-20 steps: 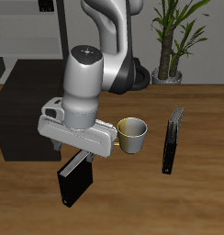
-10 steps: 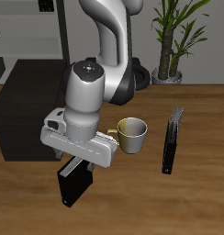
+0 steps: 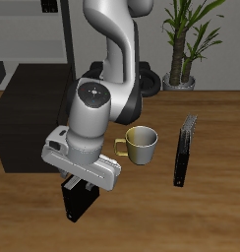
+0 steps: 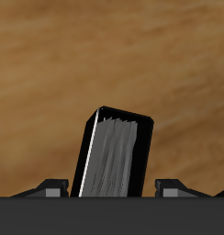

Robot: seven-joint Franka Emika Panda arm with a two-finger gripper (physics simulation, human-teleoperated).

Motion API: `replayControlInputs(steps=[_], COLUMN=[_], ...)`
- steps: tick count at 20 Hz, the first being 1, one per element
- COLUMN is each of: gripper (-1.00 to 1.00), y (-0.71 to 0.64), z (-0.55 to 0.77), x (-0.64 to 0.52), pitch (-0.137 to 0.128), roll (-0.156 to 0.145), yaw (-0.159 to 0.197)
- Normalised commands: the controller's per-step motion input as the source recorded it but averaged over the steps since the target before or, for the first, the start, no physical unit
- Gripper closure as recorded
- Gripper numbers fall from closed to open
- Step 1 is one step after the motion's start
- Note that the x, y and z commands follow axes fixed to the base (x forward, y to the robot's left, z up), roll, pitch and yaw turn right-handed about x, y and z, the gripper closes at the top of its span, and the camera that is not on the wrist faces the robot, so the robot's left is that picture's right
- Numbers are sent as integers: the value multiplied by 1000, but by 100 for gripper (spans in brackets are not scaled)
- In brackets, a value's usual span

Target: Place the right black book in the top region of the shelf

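Note:
The right black book stands upright on the table near its front edge, thick and glossy black. In the wrist view the book rises between my two fingertips, its grey page edge facing the camera. My gripper is low over the book's top and straddles it, open, with a small gap on each side. The shelf is the low, wide black cabinet at the table's edge, beside my arm and farther back than the book.
A yellow mug stands just beside my wrist. A slimmer, longer black book stands beside the mug. A tall dark rack and a potted plant are at the back.
My arm has come down and slightly toward the table's front edge, bringing the open gripper lower over the book's top. The book has not moved.

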Motion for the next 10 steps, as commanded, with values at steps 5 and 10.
replayControlInputs(steps=[5, 10], gripper=[100, 100], y=[46, 156], z=[47, 271], x=[-26, -75], pitch=[-3, -20], roll=[10, 12], yaw=[3, 17])
